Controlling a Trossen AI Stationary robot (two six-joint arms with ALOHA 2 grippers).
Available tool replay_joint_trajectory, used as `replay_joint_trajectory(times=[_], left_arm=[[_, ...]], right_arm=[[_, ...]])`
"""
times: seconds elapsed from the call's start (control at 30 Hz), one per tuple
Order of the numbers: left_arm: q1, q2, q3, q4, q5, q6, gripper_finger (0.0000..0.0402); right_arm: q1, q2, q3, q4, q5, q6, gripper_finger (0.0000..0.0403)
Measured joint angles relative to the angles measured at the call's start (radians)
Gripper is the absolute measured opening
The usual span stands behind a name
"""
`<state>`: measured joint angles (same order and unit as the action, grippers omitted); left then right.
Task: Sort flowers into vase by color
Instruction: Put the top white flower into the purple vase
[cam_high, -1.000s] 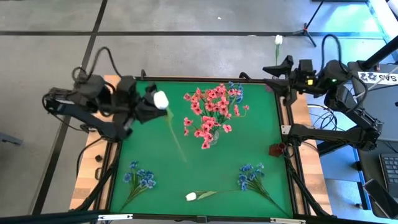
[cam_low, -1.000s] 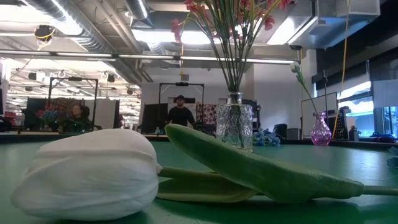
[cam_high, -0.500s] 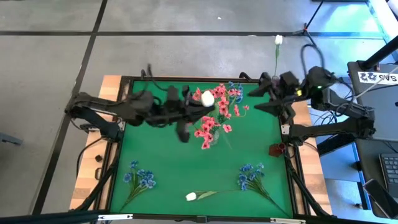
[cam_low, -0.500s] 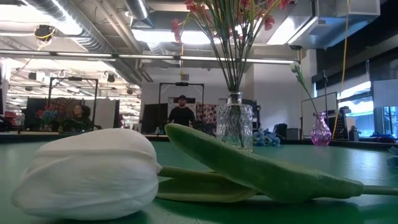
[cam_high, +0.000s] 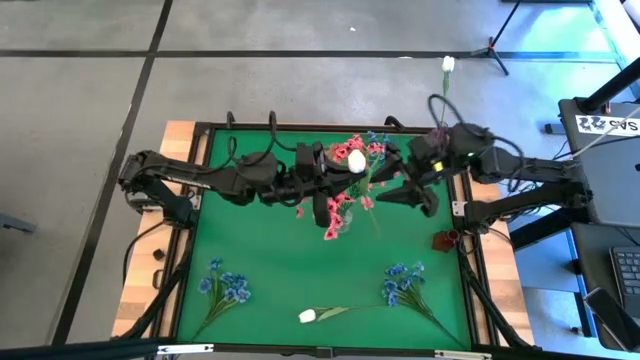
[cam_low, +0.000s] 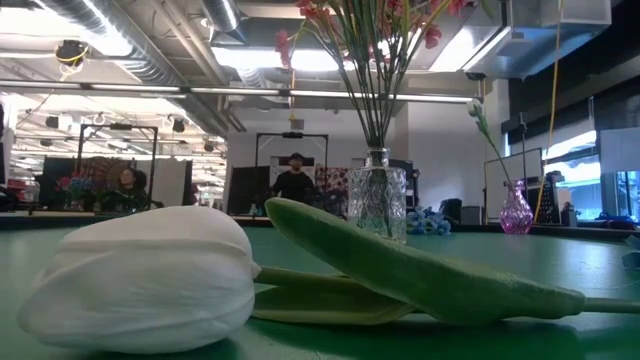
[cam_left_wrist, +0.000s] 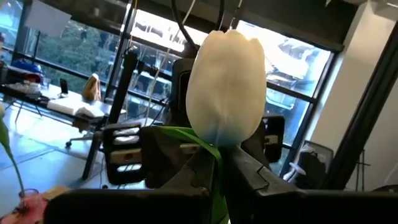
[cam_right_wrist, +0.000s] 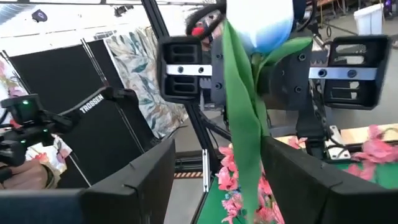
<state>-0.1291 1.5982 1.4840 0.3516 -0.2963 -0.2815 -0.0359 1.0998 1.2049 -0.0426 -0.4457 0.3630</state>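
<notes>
1. Reaching over the middle of the green table, the left gripper is pinching a white tulip by its stem, fingers closed tight on it.
2. Facing it from the other side, the right gripper is holding its fingers spread apart, with the tulip's green leaf hanging between them, not clamped.
3. Pink flowers are standing in the clear vase just beneath the two grippers.
4. Two blue sprigs are lying near the table's front edge, well apart.
5. A second white tulip is lying between them.
6. A small pink vase is sitting at the table's right edge.
</notes>
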Motion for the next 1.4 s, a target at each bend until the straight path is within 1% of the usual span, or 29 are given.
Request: replay_joint_trajectory(times=[0.17,0.33,0.43,0.67,0.83,1.0,1.07,1.13,1.27,1.4], left_arm=[[-0.008,-0.001,0.0,-0.023,-0.036,-0.005,0.0016],[-0.008,0.0,0.0,-0.03,-0.036,-0.006,0.0016],[-0.008,0.0,0.0,-0.029,-0.036,-0.027,0.0016],[-0.006,0.0,0.0,-0.016,-0.036,-0.033,0.0016],[0.009,0.0,0.0,-0.024,-0.022,-0.05,0.0016],[0.014,0.0,0.0,-0.03,-0.006,-0.05,0.0016],[0.019,-0.001,0.0,-0.047,0.023,-0.039,0.0017],[0.022,-0.01,0.0,-0.081,0.074,-0.029,0.0025],[0.016,-0.03,0.001,-0.121,0.086,-0.024,0.0057],[0.014,-0.088,0.0,-0.192,0.093,-0.019,0.009]], right_arm=[[0.019,0.039,0.0,0.069,0.056,0.0,0.0237],[0.019,0.046,0.0,0.076,0.144,-0.001,0.0228],[0.018,0.05,0.0,0.092,0.175,-0.001,0.0201],[0.018,0.059,0.0,0.091,0.154,0.0,0.0116],[0.018,0.077,0.0,0.095,0.149,0.002,0.008],[0.017,0.077,0.0,0.094,0.166,0.002,0.0041],[0.017,0.075,0.0,0.087,0.165,0.002,0.0021],[0.017,0.07,0.0,0.08,0.164,0.002,0.0011],[0.017,0.05,0.0,0.087,0.165,0.005,0.0018],[0.016,0.012,0.0,0.1,0.183,0.007,0.0009]])
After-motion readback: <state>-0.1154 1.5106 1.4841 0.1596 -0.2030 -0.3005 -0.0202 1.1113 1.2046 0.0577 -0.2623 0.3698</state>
